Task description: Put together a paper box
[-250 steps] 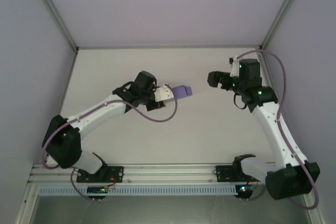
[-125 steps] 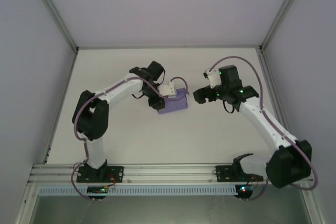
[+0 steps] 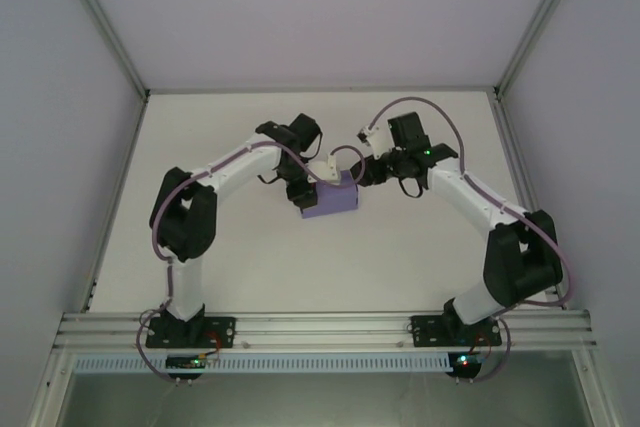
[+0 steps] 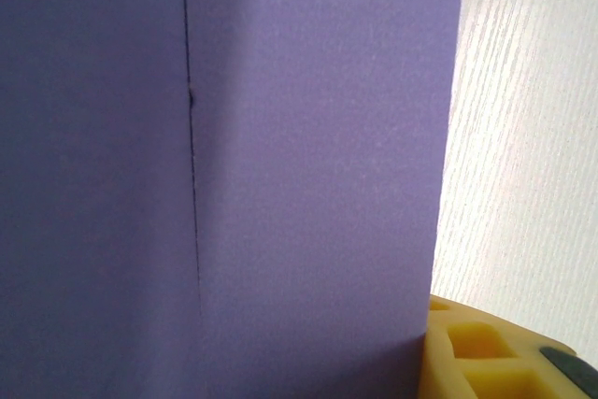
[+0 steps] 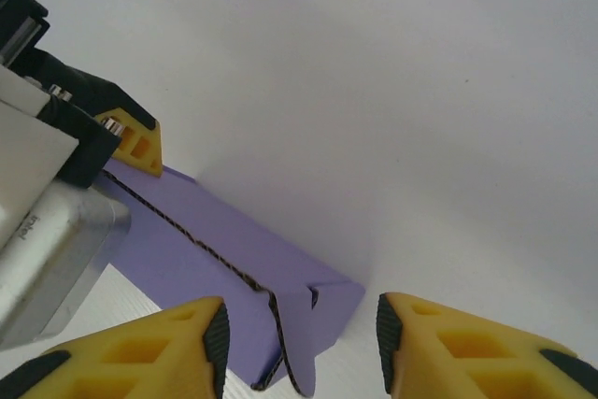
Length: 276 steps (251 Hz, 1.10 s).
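Centre frame, top cam: left end effector [image 3: 323, 177] is clamped on the upper edge of the lavender paper box [image 3: 336, 202], above the white tabletop [image 3: 250, 257]; can't tell whether box and tabletop touch. Right end effector [image 3: 366, 171] sits just right of the box, jaws apart. Right wrist cam, lower centre: yellow fingers [image 5: 168, 343] flank the box's end w/ a loose flap.

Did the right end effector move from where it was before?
Yes. The right end effector swung left, away from the back right corner post, and now sits beside the paper box.
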{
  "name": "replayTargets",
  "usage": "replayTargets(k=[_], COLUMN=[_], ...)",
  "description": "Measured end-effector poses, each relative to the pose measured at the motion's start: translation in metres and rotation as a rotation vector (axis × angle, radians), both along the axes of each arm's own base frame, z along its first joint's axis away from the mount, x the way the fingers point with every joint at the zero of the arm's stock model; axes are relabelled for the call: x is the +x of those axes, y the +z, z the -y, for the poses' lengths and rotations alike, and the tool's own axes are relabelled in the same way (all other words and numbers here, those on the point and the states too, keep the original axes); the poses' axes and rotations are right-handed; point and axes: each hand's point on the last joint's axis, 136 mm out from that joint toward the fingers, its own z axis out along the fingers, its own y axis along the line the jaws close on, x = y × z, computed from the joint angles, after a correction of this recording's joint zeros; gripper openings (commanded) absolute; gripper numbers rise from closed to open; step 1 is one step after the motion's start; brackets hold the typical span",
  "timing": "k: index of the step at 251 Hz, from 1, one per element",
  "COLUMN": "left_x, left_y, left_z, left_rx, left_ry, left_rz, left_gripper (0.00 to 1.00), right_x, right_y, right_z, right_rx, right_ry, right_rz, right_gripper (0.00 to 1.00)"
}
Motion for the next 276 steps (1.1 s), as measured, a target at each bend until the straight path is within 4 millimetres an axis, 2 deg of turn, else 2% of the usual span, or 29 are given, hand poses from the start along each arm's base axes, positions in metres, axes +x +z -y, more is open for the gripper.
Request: replayTargets(k=[38, 65, 102, 152, 200, 276], left_x=[0.000, 0.001, 0.002, 0.001, 0.001, 0.001], left_y=[0.000, -0.001, -0.001, -0.002, -0.002, -0.002], left_z=[0.001, 0.001, 0.001, -0.003, -0.003, -0.003], left_rx=[0.003, 0.008, 0.016, 0.038, 0.039, 0.039], left_ry=[-0.001, 0.010, 0.020, 0.035, 0.045, 0.066], left_rz=[-0.001, -0.007, -0.014, -0.022, -0.025, -0.028], left_gripper=[0.28, 0.28, 0.30, 0.34, 0.35, 0.39], right_x=[-0.001, 0.001, 0.001, -0.004, -0.004, -0.002], right_y=[-0.012, -0.013, -0.016, -0.020, -0.022, -0.025], right_z=[-0.005, -0.008, -0.008, -0.013, -0.013, -0.014], right_rx=[-0.008, -0.023, -0.074, -0.100, 0.002, 0.140], right_ry=[0.020, 0.038, 0.010, -0.144, -0.302, -0.402], right_rz=[-0.043, -0.046, -0.034, 0.045, 0.177, 0.230], right_gripper=[0.17, 0.04, 0.01, 0.01, 0.01, 0.00])
